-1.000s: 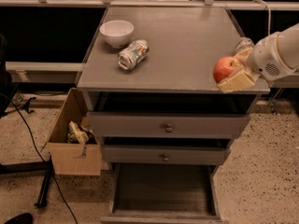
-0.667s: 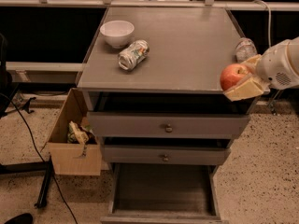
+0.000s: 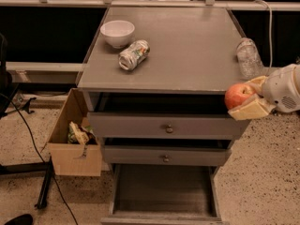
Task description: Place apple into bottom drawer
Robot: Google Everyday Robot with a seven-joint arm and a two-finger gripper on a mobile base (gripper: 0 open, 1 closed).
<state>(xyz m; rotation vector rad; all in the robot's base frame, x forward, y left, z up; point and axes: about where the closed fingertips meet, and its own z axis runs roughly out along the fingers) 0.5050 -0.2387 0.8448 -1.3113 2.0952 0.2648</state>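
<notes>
The red-orange apple (image 3: 236, 95) is held in my gripper (image 3: 244, 98), whose pale fingers (image 3: 251, 109) are shut on it from the right. The gripper hangs off the cabinet's right front corner, level with the gap under the top. The bottom drawer (image 3: 164, 191) is pulled out below, a wide grey tray with a bare floor. It lies lower and to the left of the apple.
On the grey cabinet top (image 3: 187, 46) stand a white bowl (image 3: 117, 33), a crushed can (image 3: 133, 54) and a clear plastic bottle (image 3: 248, 57). Two upper drawers with knobs (image 3: 168, 128) are slightly open. A cardboard box (image 3: 75, 135) with trash sits on the floor left.
My gripper has carried the apple off the cabinet top's right edge, moving right and downward, so the bottle behind it now shows.
</notes>
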